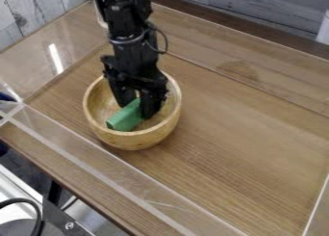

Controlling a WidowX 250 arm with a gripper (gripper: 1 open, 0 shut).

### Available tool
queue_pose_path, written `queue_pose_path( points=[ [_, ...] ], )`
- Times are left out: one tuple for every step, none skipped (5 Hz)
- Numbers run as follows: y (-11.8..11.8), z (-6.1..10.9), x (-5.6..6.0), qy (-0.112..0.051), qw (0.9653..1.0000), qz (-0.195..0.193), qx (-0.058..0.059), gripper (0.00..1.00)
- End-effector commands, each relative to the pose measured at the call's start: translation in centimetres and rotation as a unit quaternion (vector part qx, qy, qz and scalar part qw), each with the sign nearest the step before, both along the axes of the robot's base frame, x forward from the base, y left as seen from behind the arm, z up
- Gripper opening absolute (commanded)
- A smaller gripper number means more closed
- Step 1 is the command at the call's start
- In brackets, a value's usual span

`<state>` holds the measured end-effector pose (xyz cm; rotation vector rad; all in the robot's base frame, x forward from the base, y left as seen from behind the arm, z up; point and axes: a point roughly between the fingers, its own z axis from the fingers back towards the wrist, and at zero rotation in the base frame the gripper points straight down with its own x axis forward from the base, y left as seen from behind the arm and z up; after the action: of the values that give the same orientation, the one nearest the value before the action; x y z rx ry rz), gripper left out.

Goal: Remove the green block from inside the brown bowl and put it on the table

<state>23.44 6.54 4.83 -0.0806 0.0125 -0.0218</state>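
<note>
Green block point(125, 116): small flat bar, matte, likely light and rigid, lying tilted inside the brown bowl point(96, 123); best taken across its narrow width near the upper end. Gripper point(139, 103): black, pointing down into the bowl, fingers astride the block's upper end; whether they pinch it yet cannot be told. Table point(232, 144): flat wood-grain top with broad bare room right of the bowl, edged by low clear walls point(167, 206).

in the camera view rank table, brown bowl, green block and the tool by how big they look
1. table
2. brown bowl
3. tool, fingers only; it sits over the bowl
4. green block, partly hidden by the tool, so ranks 3 and 4 are unsure
</note>
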Motion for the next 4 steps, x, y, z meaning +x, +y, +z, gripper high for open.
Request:
queue_pose_path(
  points=[
    [-0.1,0.8,0.5,-0.016,0.9999,0.001,0.001,0.0],
    [-0.2,1.1,0.6,-0.027,0.9996,0.008,0.005,0.0],
    [-0.2,1.4,0.6,-0.038,0.9991,0.015,0.01,0.0],
    [-0.5,2.6,0.6,-0.027,0.9995,0.011,0.01,0.0]
  ],
)
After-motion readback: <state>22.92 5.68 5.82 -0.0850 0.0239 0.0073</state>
